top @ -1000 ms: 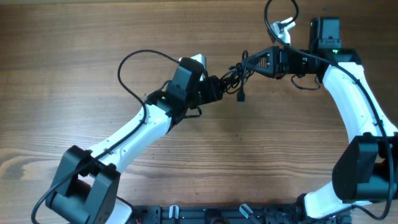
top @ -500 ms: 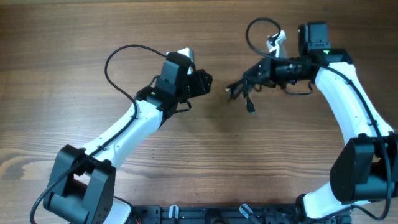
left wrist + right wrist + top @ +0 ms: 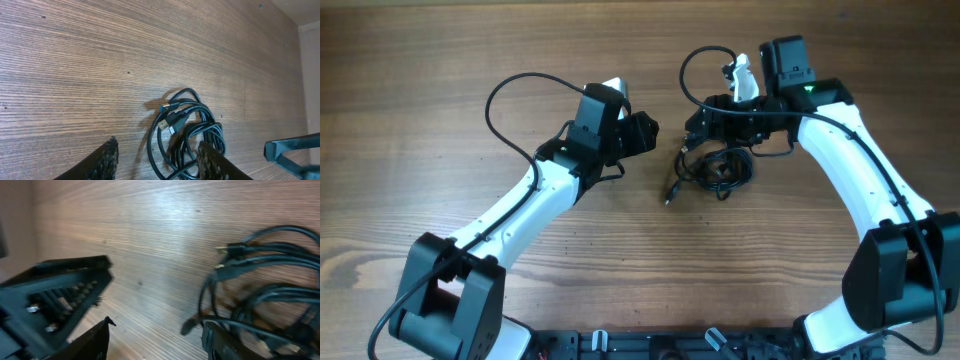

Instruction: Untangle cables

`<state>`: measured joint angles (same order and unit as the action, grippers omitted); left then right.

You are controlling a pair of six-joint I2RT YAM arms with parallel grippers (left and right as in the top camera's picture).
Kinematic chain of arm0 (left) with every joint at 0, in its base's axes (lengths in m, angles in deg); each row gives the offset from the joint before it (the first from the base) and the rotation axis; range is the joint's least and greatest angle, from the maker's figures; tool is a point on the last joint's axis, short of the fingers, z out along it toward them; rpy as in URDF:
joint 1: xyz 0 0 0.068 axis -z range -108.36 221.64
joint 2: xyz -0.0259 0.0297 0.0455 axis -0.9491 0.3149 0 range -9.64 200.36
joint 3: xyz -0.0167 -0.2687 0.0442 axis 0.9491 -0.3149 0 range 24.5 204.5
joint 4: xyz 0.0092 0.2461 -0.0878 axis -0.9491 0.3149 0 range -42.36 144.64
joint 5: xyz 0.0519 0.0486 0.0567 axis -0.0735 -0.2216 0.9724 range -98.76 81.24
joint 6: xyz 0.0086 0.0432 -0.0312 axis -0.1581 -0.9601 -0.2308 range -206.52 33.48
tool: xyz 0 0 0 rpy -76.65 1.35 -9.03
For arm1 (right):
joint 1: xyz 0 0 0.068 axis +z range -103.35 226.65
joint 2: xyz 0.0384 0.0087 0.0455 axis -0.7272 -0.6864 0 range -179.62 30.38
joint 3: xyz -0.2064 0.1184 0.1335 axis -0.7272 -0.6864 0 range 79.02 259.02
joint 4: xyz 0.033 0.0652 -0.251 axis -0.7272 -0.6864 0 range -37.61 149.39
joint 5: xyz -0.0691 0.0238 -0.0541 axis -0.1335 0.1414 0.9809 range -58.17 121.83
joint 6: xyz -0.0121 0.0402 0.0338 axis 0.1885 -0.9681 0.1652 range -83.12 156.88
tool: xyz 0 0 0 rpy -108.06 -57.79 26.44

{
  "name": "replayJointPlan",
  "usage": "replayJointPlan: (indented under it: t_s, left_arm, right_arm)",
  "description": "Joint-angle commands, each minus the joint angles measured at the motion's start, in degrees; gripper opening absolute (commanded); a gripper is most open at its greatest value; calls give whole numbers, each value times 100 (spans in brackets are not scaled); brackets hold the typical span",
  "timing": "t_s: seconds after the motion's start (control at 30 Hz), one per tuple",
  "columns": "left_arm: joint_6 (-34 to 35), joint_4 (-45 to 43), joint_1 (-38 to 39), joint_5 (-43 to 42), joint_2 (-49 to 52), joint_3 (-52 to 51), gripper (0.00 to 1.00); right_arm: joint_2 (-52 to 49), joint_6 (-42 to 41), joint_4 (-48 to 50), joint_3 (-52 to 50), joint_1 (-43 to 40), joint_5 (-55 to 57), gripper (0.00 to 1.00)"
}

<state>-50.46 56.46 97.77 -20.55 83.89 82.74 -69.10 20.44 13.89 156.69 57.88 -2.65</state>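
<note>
The cables (image 3: 717,168) lie as a tangled black coil on the wooden table, with one plug end (image 3: 669,196) trailing to the lower left. My right gripper (image 3: 698,122) hovers just above the coil's upper edge and stands open. In the right wrist view the cables (image 3: 260,295) spread beside and past the right-hand finger (image 3: 222,342), and nothing sits between the jaws of the gripper (image 3: 155,340). My left gripper (image 3: 651,131) is open and empty, a short way left of the coil. The left wrist view shows the cables (image 3: 187,127) on the table beyond the open gripper (image 3: 160,160).
The left arm's own thick wire (image 3: 515,100) loops over the table at the left, and the right arm's wire (image 3: 700,65) arcs above its wrist. Bare wooden table (image 3: 440,60) surrounds the arms. The two grippers face each other closely across the coil.
Only the right gripper held the bundle one second ago. The left drew back to the left. The right then came down, opened, and the coil dropped onto the table.
</note>
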Motion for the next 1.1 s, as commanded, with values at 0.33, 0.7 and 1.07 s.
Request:
replayJointPlan:
  t_s: [0.33,0.7,1.07]
  left_arm:
    - [92,-57,1268,-457,46,15,42]
    - [688,-920,2588,1054,1478,17,41]
    - [691,-1611,2579,1622,1958,17,40]
  right_arm:
    - [81,-199,50,22,-1156,1174,62]
    - [81,-173,42,22,-1307,1178,66]
    - [81,-160,35,22,-1307,1178,66]
